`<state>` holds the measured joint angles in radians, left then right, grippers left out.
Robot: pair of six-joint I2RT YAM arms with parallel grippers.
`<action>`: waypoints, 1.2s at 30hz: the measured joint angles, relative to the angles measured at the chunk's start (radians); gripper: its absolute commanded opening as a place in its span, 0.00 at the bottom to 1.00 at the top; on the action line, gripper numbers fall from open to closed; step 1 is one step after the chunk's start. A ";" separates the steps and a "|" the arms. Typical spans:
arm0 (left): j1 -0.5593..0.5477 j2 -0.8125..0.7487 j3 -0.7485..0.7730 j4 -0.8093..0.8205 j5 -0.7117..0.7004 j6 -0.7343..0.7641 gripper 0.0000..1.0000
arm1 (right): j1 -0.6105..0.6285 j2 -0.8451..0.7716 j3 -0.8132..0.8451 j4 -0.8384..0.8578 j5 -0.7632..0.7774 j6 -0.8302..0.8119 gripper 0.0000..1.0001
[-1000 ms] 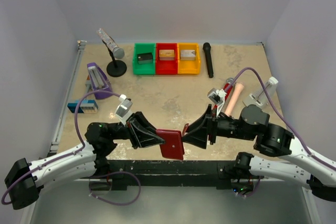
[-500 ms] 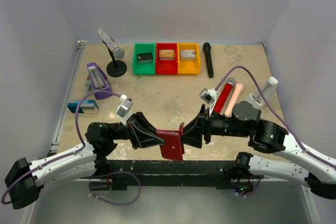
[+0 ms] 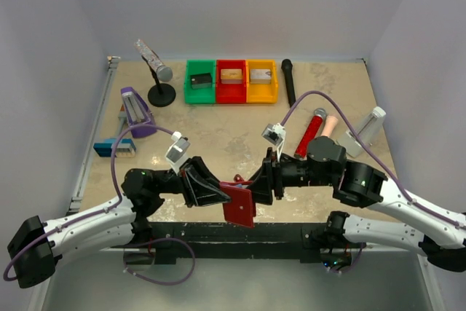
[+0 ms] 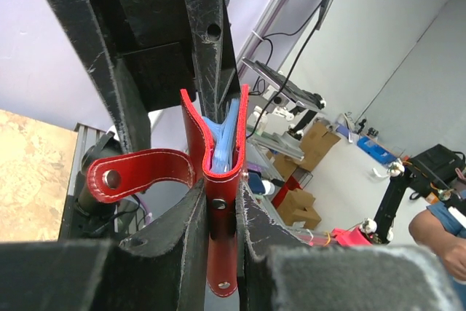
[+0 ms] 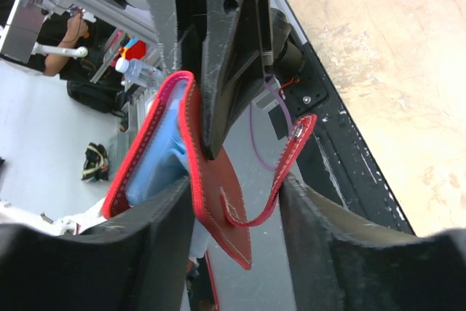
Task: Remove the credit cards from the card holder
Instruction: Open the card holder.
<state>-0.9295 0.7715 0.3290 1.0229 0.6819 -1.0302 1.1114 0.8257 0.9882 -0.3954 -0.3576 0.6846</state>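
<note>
"Where was the card holder [image 4: 222, 202]?"

"In the air by the table's [image 3: 240, 129] near edge, clamped in the left gripper [image 3: 223, 194], its strap [image 4: 138, 176] loose."

"And the right gripper [image 5: 233, 209]?"

"Jaws apart, straddling one red flap, not squeezing it."

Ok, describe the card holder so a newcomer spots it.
Above the middle of the table's near edge, the left gripper clamps the card holder. It is a flat dark red wallet with blue pockets and a tab strap, unlike the red bin and red cylinder behind.
</note>
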 measured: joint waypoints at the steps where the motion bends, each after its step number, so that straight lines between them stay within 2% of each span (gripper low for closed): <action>1: 0.000 0.000 0.000 -0.005 0.000 0.000 0.03 | 0.001 0.006 0.002 0.002 -0.005 0.000 0.41; 7: 0.000 -0.012 0.000 -0.050 -0.010 0.003 0.17 | 0.003 0.006 0.006 0.003 -0.027 -0.007 0.21; 11: 0.000 -0.051 0.000 -0.127 -0.034 0.026 0.34 | 0.006 0.005 0.006 0.003 -0.027 -0.014 0.00; 16: 0.000 -0.137 0.013 -0.279 -0.114 0.085 0.55 | 0.006 0.003 0.007 -0.031 -0.018 -0.023 0.00; 19: 0.000 -0.215 0.035 -0.424 -0.226 0.129 0.62 | 0.008 -0.004 0.016 -0.096 0.004 -0.034 0.00; 20: 0.000 -0.233 0.040 -0.457 -0.259 0.135 0.96 | 0.008 -0.003 0.027 -0.128 0.020 -0.038 0.00; 21: 0.000 -0.258 0.043 -0.497 -0.302 0.137 1.00 | 0.009 -0.003 0.037 -0.146 0.035 -0.041 0.00; 28: 0.000 -0.351 0.043 -0.711 -0.595 0.086 1.00 | 0.010 0.000 0.141 -0.317 0.211 -0.049 0.00; 32: 0.000 -0.322 0.045 -0.759 -0.650 0.064 1.00 | 0.010 0.027 0.188 -0.416 0.330 -0.039 0.00; 36: 0.000 -0.208 0.069 -0.793 -0.643 0.048 1.00 | 0.012 0.068 0.210 -0.502 0.432 -0.024 0.00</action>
<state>-0.9298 0.5632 0.3985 0.2302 0.0387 -0.9817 1.1236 0.8940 1.1984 -0.8970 0.0742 0.6601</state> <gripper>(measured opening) 0.996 0.037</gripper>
